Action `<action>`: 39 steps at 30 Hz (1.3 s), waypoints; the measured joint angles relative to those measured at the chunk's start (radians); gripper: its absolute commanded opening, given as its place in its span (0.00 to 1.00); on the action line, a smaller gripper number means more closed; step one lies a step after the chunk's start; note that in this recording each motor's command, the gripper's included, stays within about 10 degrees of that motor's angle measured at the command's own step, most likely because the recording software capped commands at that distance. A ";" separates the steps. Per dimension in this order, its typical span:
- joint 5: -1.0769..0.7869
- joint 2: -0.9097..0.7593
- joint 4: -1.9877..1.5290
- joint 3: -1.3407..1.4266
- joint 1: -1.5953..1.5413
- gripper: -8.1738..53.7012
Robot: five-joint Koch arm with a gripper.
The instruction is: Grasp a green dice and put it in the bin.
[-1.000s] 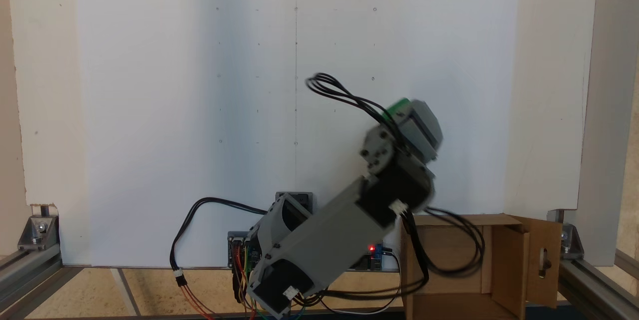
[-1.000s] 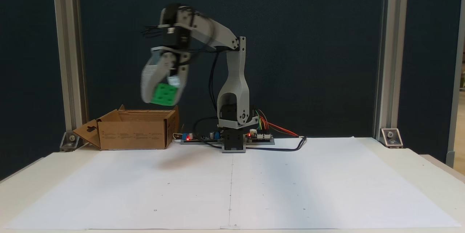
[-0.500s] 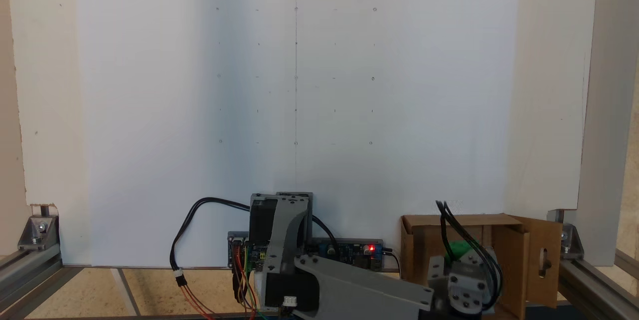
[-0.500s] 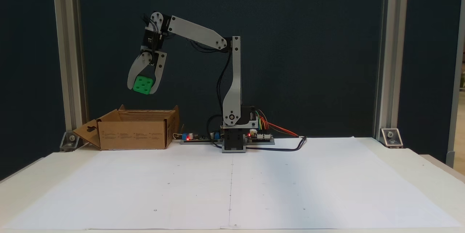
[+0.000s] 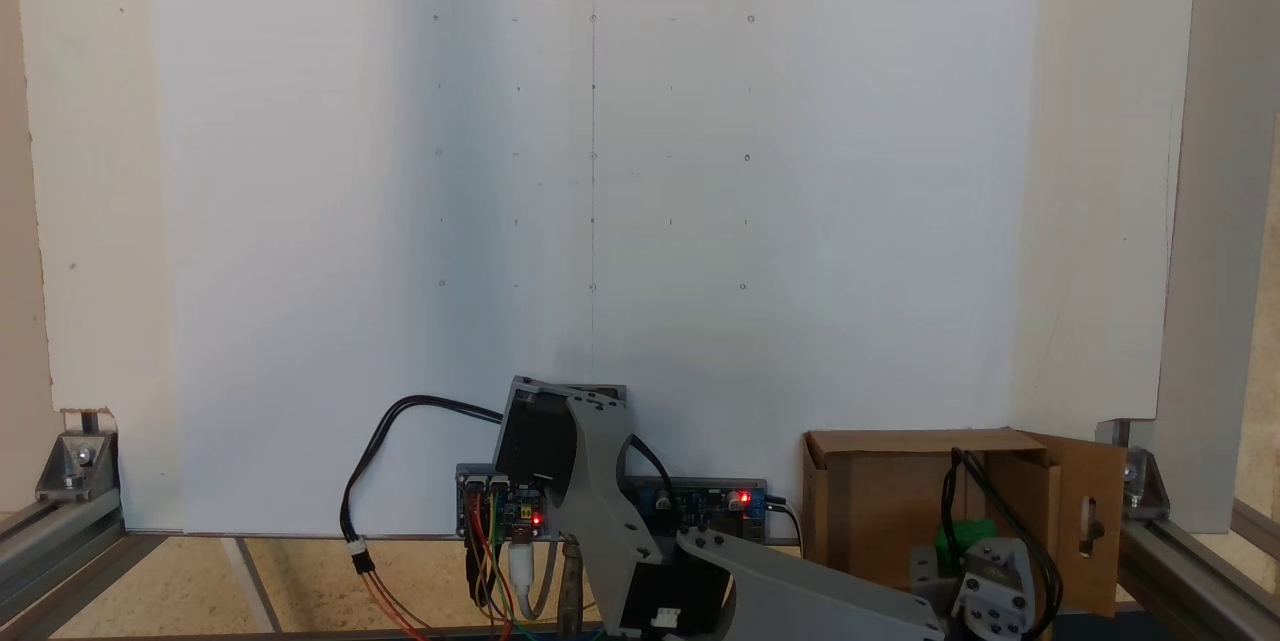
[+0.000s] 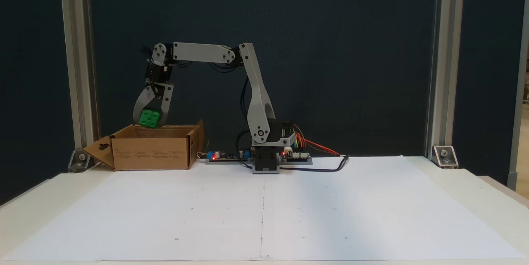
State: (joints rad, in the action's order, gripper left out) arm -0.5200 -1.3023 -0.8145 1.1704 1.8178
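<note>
One fixed view shows the tool [image 6: 149, 124] clenching the green dice [image 6: 149, 118] above the bin [image 6: 153, 153].

You saw matt brown cardboard on the bin [image 6: 153, 153], smooth green plastic on the dice [image 6: 149, 118], and white paper [image 6: 264, 211] over the counter.

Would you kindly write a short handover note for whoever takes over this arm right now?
Gripper: shut on the green dice, pointing down, at the rim of the cardboard box.
Dice: held just over the box opening, its underside about level with the rim; in a fixed view it shows green above the box interior.
Done: dice picked up and carried to the box.
Left: open the jaws so the dice drops in, then pull the arm away.
</note>
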 measured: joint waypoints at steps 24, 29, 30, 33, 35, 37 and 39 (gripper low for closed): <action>0.002 -0.002 -0.025 0.025 0.028 0.78; 0.169 -0.109 -0.038 0.025 -0.146 0.83; 0.212 -0.146 -0.043 0.025 -0.199 0.85; 0.341 -0.238 -0.048 0.025 -0.391 0.85; 0.423 -0.288 -0.048 0.025 -0.537 0.85; 0.472 -0.322 -0.048 0.025 -0.676 0.85; 0.492 -0.339 -0.048 0.025 -0.822 0.85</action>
State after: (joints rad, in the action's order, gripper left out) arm -0.0276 -1.6414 -0.8621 1.1950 0.9956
